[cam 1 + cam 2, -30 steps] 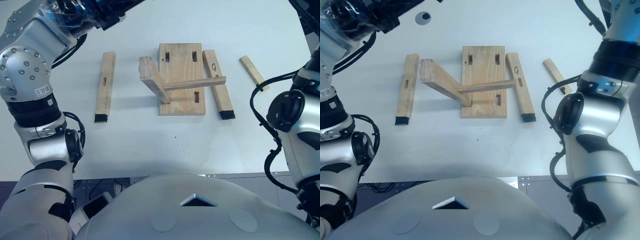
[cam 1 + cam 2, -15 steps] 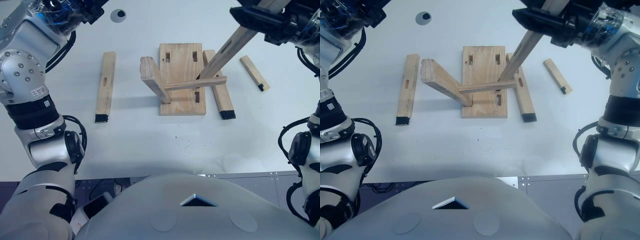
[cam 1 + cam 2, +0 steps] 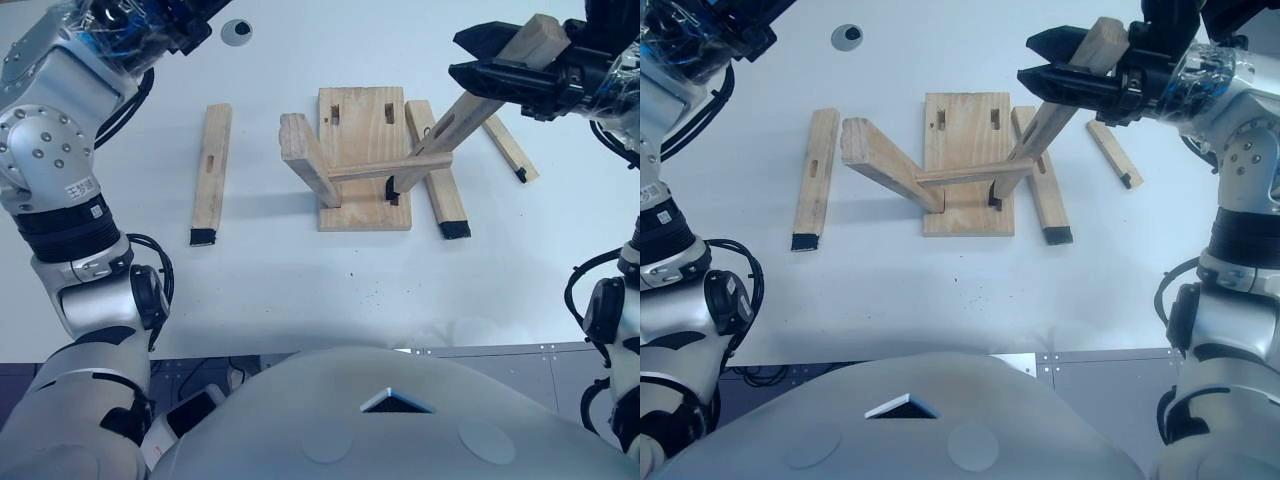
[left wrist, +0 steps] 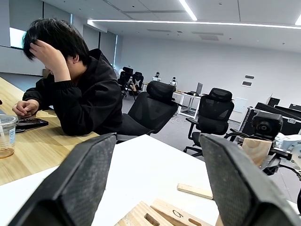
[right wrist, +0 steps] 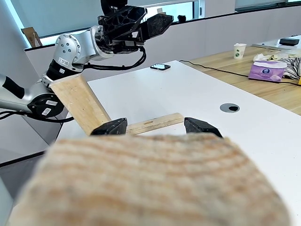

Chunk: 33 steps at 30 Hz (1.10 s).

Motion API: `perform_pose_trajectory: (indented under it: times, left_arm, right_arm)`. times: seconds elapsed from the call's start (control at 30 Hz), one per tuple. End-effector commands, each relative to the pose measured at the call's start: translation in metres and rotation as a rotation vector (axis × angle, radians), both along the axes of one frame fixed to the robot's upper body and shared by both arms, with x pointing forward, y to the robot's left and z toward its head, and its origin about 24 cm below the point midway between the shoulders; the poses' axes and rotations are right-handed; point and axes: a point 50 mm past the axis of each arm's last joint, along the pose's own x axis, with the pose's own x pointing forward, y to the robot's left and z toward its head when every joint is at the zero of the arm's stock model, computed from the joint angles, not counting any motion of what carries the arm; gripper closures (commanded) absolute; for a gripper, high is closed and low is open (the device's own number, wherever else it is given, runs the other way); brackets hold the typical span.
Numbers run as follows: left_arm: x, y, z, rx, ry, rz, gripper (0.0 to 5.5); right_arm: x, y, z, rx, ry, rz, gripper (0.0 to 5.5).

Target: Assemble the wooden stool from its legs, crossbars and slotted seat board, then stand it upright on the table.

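The right gripper [image 3: 458, 54], upper right, is clamped on a tilted leg [image 3: 440, 130] whose dark foot meets the seat board [image 3: 360, 208] lying flat at centre. It stands beside the crossbar [image 3: 385, 168], which juts from the planted leg [image 3: 305, 158]. The left gripper [image 4: 157, 141], upper left, hangs with fingers spread, grasping nothing. A loose leg [image 3: 211, 170] lies left of the board.

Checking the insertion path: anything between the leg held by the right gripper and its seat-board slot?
Nothing lies between them: the leg in the right gripper has its dark tip at the seat board slot. The crossbar crosses the leg just above the tip; contact unclear.
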Motion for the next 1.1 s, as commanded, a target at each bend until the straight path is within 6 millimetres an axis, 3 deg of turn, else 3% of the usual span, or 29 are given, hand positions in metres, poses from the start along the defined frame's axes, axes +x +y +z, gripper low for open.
perform_pose_trajectory:
  times: [0.03, 0.5, 0.63, 0.7, 0.83, 0.93, 1.0, 1.1]
  left_arm:
    - [-0.001, -0.004, -0.001, 0.008, 0.008, -0.005, 2.27]
    - [-0.001, -0.008, -0.001, 0.085, 0.044, -0.021, 2.27]
    - [-0.005, -0.013, 0.000, 0.207, 0.064, -0.068, 2.27]
    - [-0.014, -0.019, 0.011, 0.346, 0.051, -0.155, 2.27]
    - [-0.024, -0.041, 0.051, 0.663, 0.037, -0.336, 2.27]
    - [-0.025, -0.071, 0.081, 0.835, 0.077, -0.427, 2.27]
    - [-0.026, -0.092, 0.080, 0.932, 0.136, -0.489, 2.27]
    - [-0.029, -0.114, 0.063, 1.062, 0.197, -0.562, 2.27]
  right_arm:
    - [0.001, -0.004, 0.000, -0.077, 0.017, -0.008, 3.46]
    - [-0.003, 0.001, -0.004, -0.256, -0.082, 0.107, 3.46]
    - [-0.003, -0.001, -0.003, -0.265, -0.089, 0.115, 3.46]
    - [-0.004, -0.002, -0.005, -0.260, -0.083, 0.107, 3.46]
    - [-0.003, -0.002, -0.012, -0.238, -0.070, 0.079, 3.46]
    - [-0.003, 0.000, -0.017, -0.225, -0.066, 0.068, 3.46]
    - [-0.003, 0.002, -0.020, -0.214, -0.066, 0.063, 3.46]
    - [-0.003, 0.005, -0.023, -0.204, -0.065, 0.058, 3.46]
